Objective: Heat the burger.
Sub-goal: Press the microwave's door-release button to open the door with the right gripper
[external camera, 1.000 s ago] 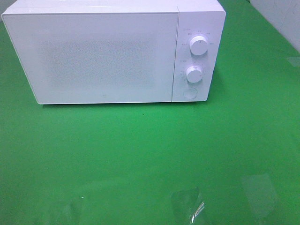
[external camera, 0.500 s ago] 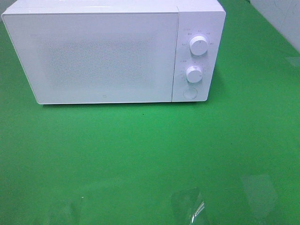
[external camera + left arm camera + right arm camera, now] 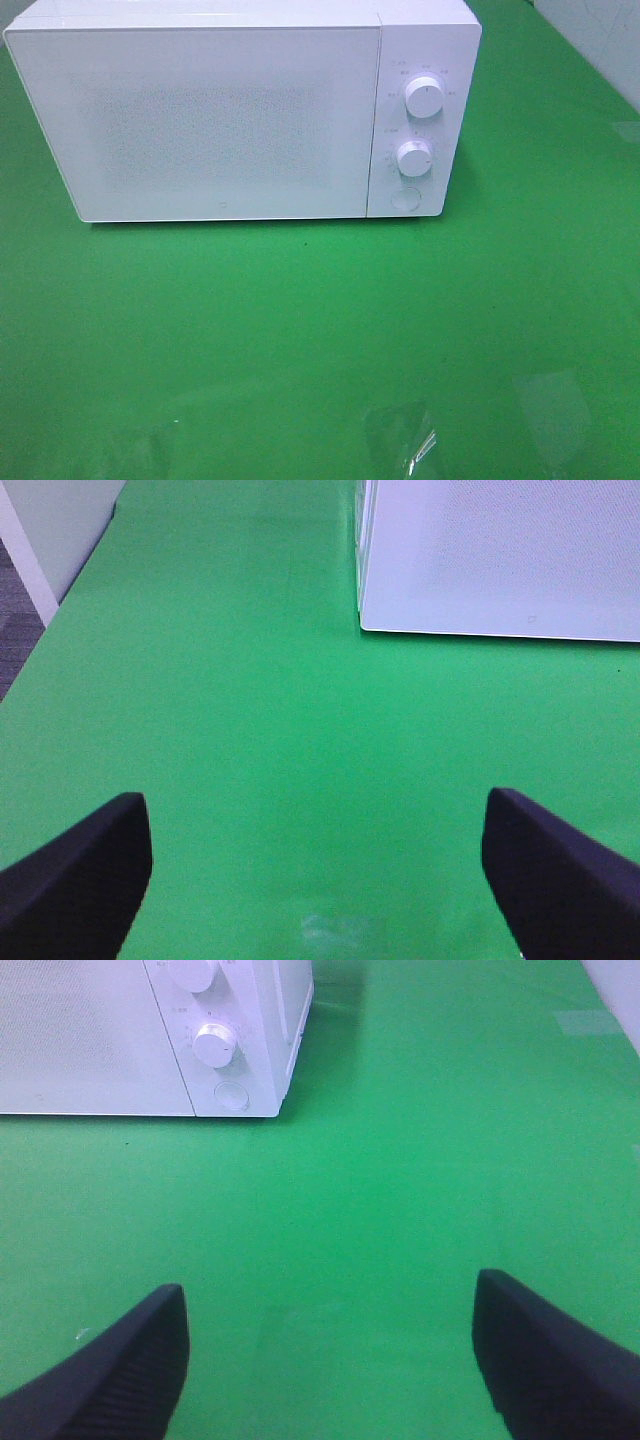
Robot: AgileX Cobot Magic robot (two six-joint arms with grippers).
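Of your left gripper [image 3: 315, 802] you see nothing. Your right gripper [image 3: 330, 1288] is out of view too.

Honestly nothing here is readable. The white microwave [image 3: 220, 120] has tiny grey print ringed around its upper knob [image 3: 424, 98] and its lower knob [image 3: 413, 158], plus a short label just left of each, but it's all too small and blurry to make out, could be numbers or characters. The right wrist view gets closer to the lower knob and its print is still mush. There's also a tiny mark [image 3: 222, 211] near the bottom edge of the door [image 3: 200, 60], maybe a logo, can't tell.
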